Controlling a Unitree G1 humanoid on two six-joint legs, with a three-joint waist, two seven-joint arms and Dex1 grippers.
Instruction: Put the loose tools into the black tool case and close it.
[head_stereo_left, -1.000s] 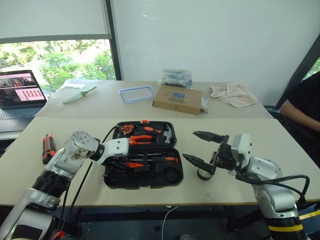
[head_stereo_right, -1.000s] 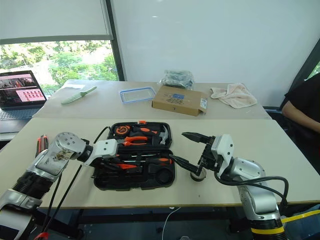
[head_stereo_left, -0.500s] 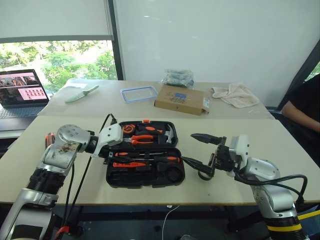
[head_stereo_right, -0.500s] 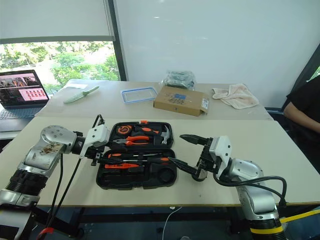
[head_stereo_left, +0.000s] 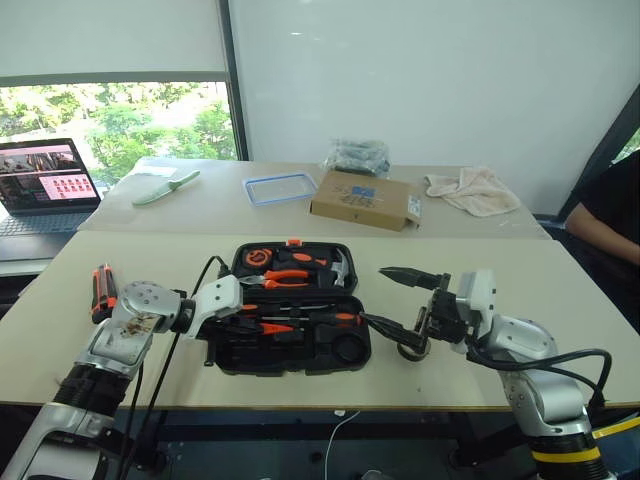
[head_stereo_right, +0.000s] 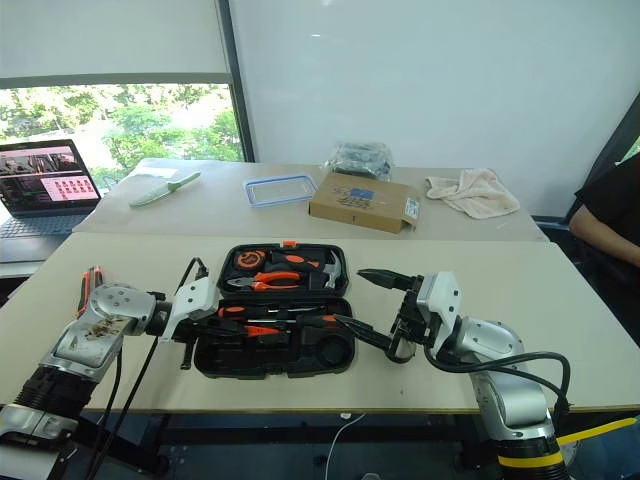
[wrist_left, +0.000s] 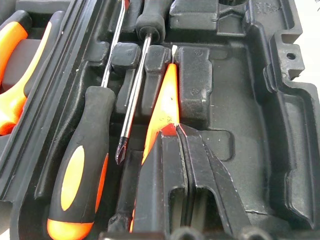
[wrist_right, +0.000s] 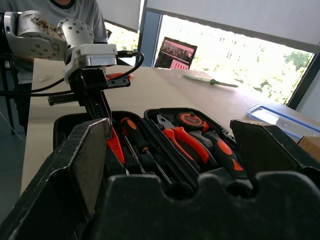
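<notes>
My left claw (wrist_left: 184, 137) is pressed together, its tip touching the slim orange screwdriver (wrist_left: 163, 107) in the black tool case (head_stereo_left: 290, 345); my right claw (head_stereo_left: 395, 300), beside the case, gapes wide.

Light: bright, even daylight from the window (head_stereo_left: 110, 125) at 10 o'clock; the greenery outside is clearly visible.
Wall: the white wall (head_stereo_left: 420, 80) is flat-lit, no glare.
Shadows: soft and faint on the bench (head_stereo_left: 560, 290); darkest inside the black tool case (head_stereo_left: 300, 345), whose slots lose detail.
Right wrist view: backlit by its window (wrist_right: 235, 55), blown out at 1 o'clock; near fingers (wrist_right: 85, 160) blurred.
Left wrist view: sharp at centre; fingers (wrist_left: 200, 170) soft at 6 o'clock.
</notes>
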